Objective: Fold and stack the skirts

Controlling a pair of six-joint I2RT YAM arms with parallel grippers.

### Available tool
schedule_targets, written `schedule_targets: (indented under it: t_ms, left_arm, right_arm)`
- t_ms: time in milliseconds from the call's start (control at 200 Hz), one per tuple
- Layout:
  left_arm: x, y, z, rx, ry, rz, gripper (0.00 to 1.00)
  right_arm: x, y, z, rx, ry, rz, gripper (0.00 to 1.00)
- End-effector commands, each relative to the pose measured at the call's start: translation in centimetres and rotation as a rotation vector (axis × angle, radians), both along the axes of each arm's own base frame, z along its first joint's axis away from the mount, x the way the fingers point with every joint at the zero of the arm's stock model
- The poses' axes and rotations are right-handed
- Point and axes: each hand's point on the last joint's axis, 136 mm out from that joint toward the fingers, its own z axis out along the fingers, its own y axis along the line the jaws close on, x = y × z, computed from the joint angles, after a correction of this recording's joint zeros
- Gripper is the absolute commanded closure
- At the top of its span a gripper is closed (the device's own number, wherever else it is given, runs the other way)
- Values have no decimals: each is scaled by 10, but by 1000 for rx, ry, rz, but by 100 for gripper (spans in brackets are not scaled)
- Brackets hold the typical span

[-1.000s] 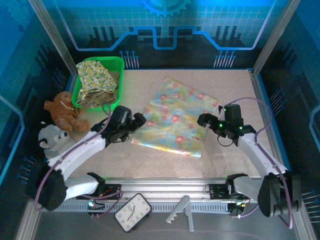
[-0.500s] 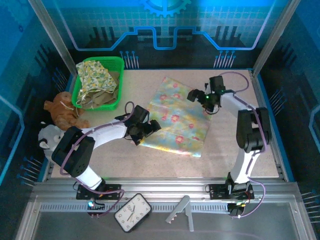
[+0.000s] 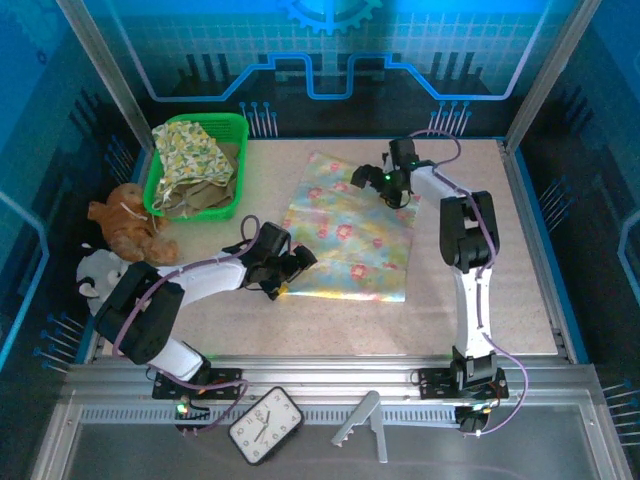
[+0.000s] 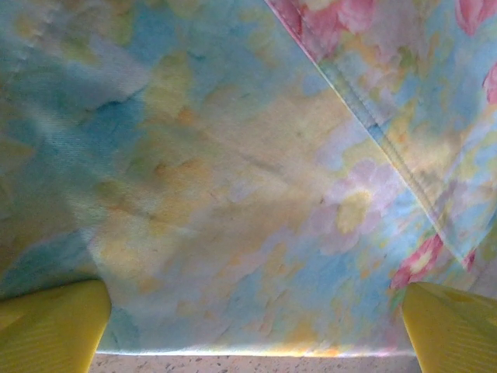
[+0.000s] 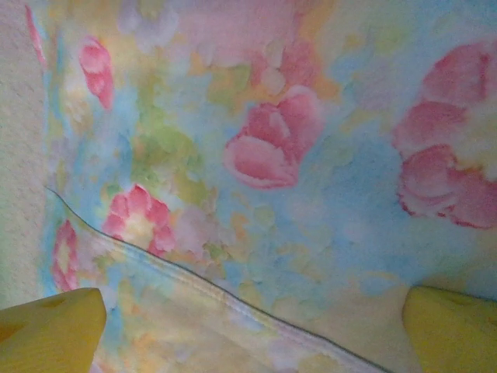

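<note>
While left fingers (image 4: 50,326) and right fingers (image 5: 46,330) gape, patchwork skirt (image 3: 350,235) runs far-left to near-right.

White arms (image 3: 205,274) with black joints, lilac cables (image 3: 244,224), yellow jaws.

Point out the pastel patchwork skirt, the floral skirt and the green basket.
pastel patchwork skirt (image 3: 347,235), top view, its middle.
floral skirt (image 3: 190,150), top view, its upper fold.
green basket (image 3: 240,140), top view, right wall.

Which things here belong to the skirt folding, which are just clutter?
Job: pastel floral patchwork cloth skirt; yellow-green floral print skirt; olive-khaki skirt under it.
Lying about: green plastic basket; brown plush toy; white plush toy; black-framed clock.
</note>
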Motion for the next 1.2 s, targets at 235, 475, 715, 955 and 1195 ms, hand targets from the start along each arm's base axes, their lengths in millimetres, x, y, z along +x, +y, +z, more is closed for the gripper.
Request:
schedule_targets:
  t_ms: [235,475,715,955,1195]
  left_arm:
    - [-13,30,47,75,-71,60,1]
    - [-50,89,36,197,-11,220,1]
    - [-70,105,24,145,14,298,15]
    - [-54,90,18,59,4,290,34]
    - [-35,78,12,134,63,189,43]
  right_arm:
    - [-15,16,57,45,-44,42,0]
    - [-84,-17,77,17,-57,-34,0]
    - [-161,-55,72,-80,-23,-126,0]
    - [-226,-76,66,-110,37,-142,0]
    - [-263,-83,54,-101,81,-158,0]
